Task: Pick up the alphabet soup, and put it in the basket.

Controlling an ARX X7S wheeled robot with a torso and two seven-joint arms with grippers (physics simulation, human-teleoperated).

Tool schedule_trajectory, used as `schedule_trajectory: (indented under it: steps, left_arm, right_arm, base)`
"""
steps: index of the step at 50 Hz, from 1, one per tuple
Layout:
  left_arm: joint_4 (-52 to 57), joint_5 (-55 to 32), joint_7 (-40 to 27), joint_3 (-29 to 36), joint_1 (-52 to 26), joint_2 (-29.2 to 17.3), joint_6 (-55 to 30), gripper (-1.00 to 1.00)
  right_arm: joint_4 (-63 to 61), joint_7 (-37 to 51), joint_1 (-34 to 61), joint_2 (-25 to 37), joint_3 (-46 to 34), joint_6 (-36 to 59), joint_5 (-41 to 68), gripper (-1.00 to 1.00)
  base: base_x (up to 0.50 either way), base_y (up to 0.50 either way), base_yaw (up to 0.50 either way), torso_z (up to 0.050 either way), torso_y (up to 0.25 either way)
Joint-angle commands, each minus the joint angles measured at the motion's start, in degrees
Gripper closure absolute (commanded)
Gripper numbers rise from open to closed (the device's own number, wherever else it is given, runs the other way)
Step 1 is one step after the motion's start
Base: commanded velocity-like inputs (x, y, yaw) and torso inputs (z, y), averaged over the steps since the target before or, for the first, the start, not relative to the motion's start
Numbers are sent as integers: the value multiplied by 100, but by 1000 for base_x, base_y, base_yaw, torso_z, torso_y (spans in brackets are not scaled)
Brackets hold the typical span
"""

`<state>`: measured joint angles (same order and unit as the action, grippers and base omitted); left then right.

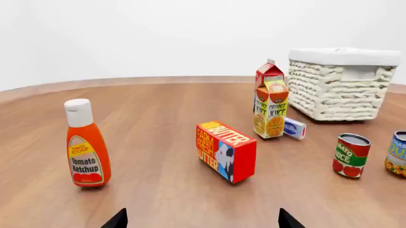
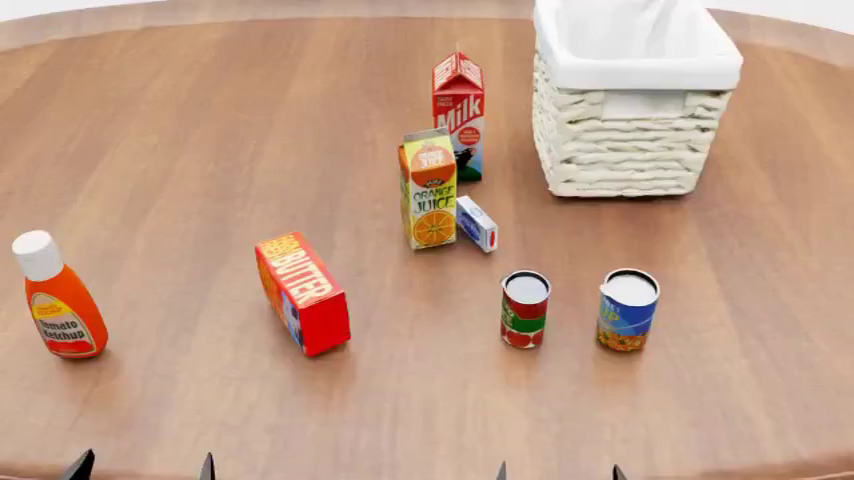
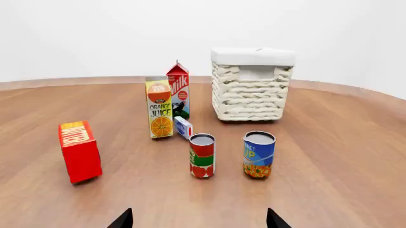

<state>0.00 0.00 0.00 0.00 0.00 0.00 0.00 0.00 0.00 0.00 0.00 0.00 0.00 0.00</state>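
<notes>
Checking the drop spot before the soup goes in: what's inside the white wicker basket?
Inside the tall cream-white woven wicker basket, the head view shows only white cloth lining on the inner walls. Its floor is hidden behind the near rim, so contents cannot be ruled out.

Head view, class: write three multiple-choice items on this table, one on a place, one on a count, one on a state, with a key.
1. What lies beside the orange juice carton, on the basket's side?
A small white-and-blue box
B ketchup bottle
C butter box

2. How many cans stand on the table?
A one
B two
C three

3. The basket is:
A tipped over
B upright, no grocery visible inside
C holding a can

Key: 1 A, it rests by the carton's base. 2 B, red-green can and blue can. 3 B, only white lining shows.
</notes>
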Motion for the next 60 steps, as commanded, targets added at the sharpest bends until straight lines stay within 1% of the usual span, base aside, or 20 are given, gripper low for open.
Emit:
schedule_trajectory:
  steps: [1, 2, 3, 5, 6, 7, 8, 9, 14, 16, 18, 22, 26, 30, 34, 45, 52, 60]
  left_arm:
    - [-93, 440, -924, 41, 73, -31, 496, -100]
    - [-226, 383, -1019, 83, 8, -82, 708, -100]
    - [-273, 316, -1040, 100, -22, -110, 708, -100]
    - [-470, 564, -1466, 95, -113, -132, 919, -100]
    - [-467, 444, -1584, 30, -172, -99, 822, -100]
    - [-455, 477, -1611, 81, -164, -149, 959, -100]
    - [-356, 669, -1758, 114, -102, -172, 883, -100]
    - [-270, 672, -1815, 103, -73, -188, 860, -100]
    - [-283, 744, -1861, 207, 0, -356, 996, -100]
    - [-174, 655, -1774, 251, 69, -399, 999, -100]
    - [-163, 922, -1954, 331, 141, -427, 1196, -100]
    - [72, 960, -2033, 371, 310, -459, 1306, -100]
    - [364, 1030, -2170, 392, 545, -509, 1608, -100]
    - [715, 1053, -2229, 399, 783, -549, 1673, -100]
    - [828, 1072, -2323, 377, 873, -608, 1784, -100]
    - [1182, 452, -2352, 96, 980, -773, 1705, -100]
    - [1130, 372, -2417, 44, 921, -825, 1630, -100]
    - [1122, 130, -2432, -19, 895, -881, 1628, -100]
  right_arm:
    - [10, 116, 1, 94, -108, 17, 78, -100]
    - [-23, 147, -31, 125, -161, 1, 69, -100]
    - [-35, 175, -36, 145, -186, 11, 89, -100]
    - [-25, 185, -46, 190, -246, -9, 127, -100]
    - [-35, 215, -51, 201, -265, -15, 132, -100]
    - [-38, 215, -53, 218, -280, -27, 164, -100]
    - [-10, 236, -30, 233, -296, -19, 168, -100]
    - [30, 241, -9, 244, -314, -24, 185, -100]
    - [108, 309, 14, 299, -424, -58, 179, -100]
    - [81, 339, 7, 323, -443, -62, 191, -100]
    - [-77, 352, -72, 351, -438, -66, 247, -100]
    - [-295, 402, -192, 399, -445, -144, 294, -100]
    - [-667, 466, -389, 452, -360, -246, 429, -100]
    - [-937, 558, -543, 497, -306, -331, 469, -100]
    - [-1174, 627, -662, 565, -208, -375, 559, -100]
    - [-1399, 804, -714, 720, 102, -273, 933, -100]
    - [-1306, 817, -615, 811, 191, -152, 1140, -100]
    - [-1198, 936, -569, 835, 175, -189, 1056, -100]
  base:
    - [0, 0, 0, 0, 0]
    - [0, 0, 0, 0, 0]
    - [0, 0, 0, 0, 0]
    - [0, 0, 0, 0, 0]
    - [0, 0, 0, 0, 0]
    - [0, 0, 0, 0, 0]
    - [0, 0, 0, 0, 0]
    - [0, 0, 0, 0, 0]
    - [0, 0, 0, 0, 0]
    - [0, 0, 0, 0, 0]
    - [0, 0, 0, 0, 0]
    - [0, 0, 0, 0, 0]
    - [0, 0, 0, 0, 0]
    - [0, 0, 0, 0, 0]
    - [0, 0, 0, 0, 0]
    - [0, 0, 0, 0, 0]
    - [0, 0, 0, 0, 0]
    - [0, 0, 0, 0, 0]
